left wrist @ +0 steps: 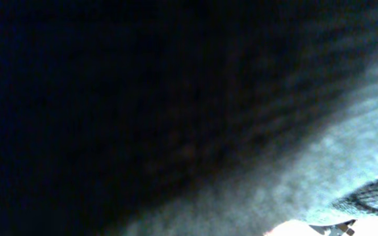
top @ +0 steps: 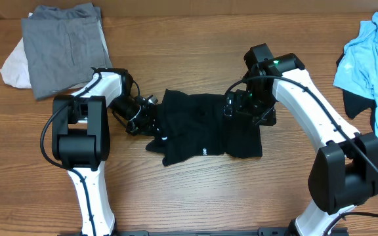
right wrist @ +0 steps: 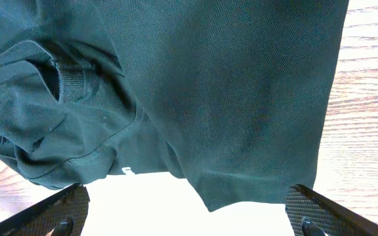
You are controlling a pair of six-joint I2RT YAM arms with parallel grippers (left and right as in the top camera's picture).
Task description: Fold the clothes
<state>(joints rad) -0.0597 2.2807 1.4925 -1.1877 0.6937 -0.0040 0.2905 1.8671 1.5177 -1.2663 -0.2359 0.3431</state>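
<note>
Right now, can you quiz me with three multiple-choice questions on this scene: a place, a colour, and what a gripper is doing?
1. In the overhead view, the grey garment lies: A. top left; B. centre; C. bottom right.
2. The shirt in the middle is: A. red; B. black; C. yellow.
3. The right gripper is: A. open; B. shut on the shirt; C. out of sight.
Answers: 1 A, it sits folded by the upper left corner. 2 B, it reads black from overhead. 3 A, its fingers stand wide apart above the fabric.
</note>
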